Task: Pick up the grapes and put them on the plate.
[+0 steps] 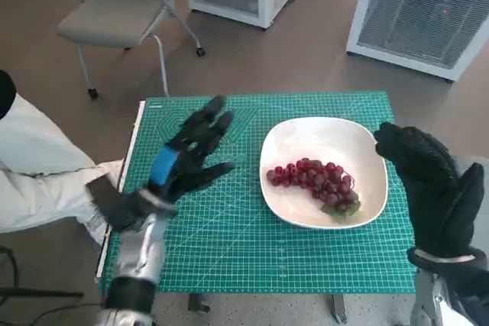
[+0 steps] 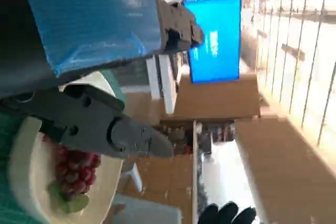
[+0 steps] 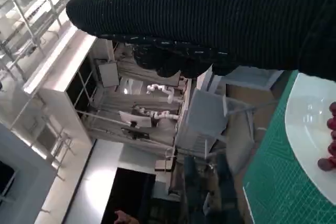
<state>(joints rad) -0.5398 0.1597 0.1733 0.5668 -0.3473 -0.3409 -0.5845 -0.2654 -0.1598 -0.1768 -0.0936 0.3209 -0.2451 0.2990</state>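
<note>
Your grapes (image 1: 315,182) are lying on the plate (image 1: 365,149) — between both hands; left hand (image 1: 186,159) is hovering spread and empty, right hand (image 1: 432,185) is holding nothing beside the rim.

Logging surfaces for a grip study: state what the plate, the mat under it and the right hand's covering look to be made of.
Plate: glossy white, likely glazed ceramic, possibly melamine; a soft sheen shows on its rim. Mat: matte green with a printed white grid, looks like a rubbery cutting mat. Right hand: black knitted fabric glove; ribbed knit rows show in the right wrist view.
</note>
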